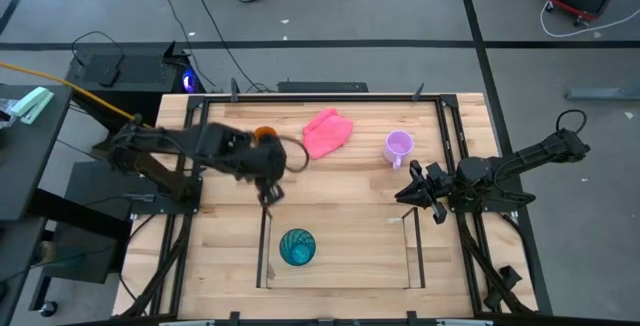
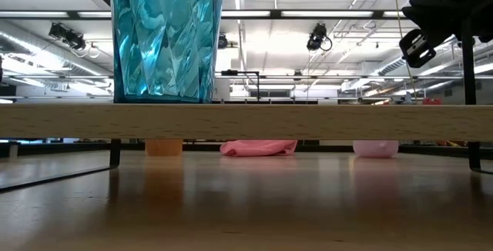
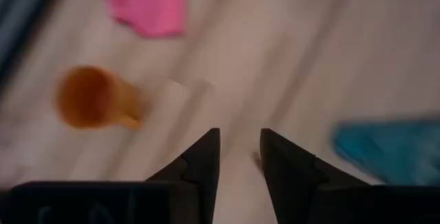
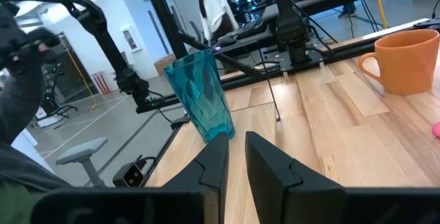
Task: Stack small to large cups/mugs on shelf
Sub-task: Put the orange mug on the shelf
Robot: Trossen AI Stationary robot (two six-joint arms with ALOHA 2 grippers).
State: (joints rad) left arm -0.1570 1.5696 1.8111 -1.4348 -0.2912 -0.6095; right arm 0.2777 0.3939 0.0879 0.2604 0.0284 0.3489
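Observation:
The teal-blue tumbler [image 1: 297, 247] [image 2: 166, 35] stands upright on its base at the left end of the shelf's wooden plank [image 1: 350, 266] [image 2: 323, 120]. An orange mug [image 1: 264, 133] [image 3: 89, 99] and a lilac mug [image 1: 398, 146] [image 2: 375, 148] stand on the table behind the shelf. My left gripper [image 1: 269, 196] [image 3: 239, 148] hovers between the orange mug and the tumbler, pointing down, narrowly open and empty. My right gripper [image 1: 412, 192] [image 4: 236, 148] waits by the shelf's right end, slightly open and empty.
A pink cloth [image 1: 327, 132] [image 2: 258, 148] lies between the two mugs near the far edge. The shelf's thin dark rods [image 1: 264, 251] frame the plank. To the right of the tumbler the plank is bare. A person [image 4: 214, 11] stands in the room beyond the table.

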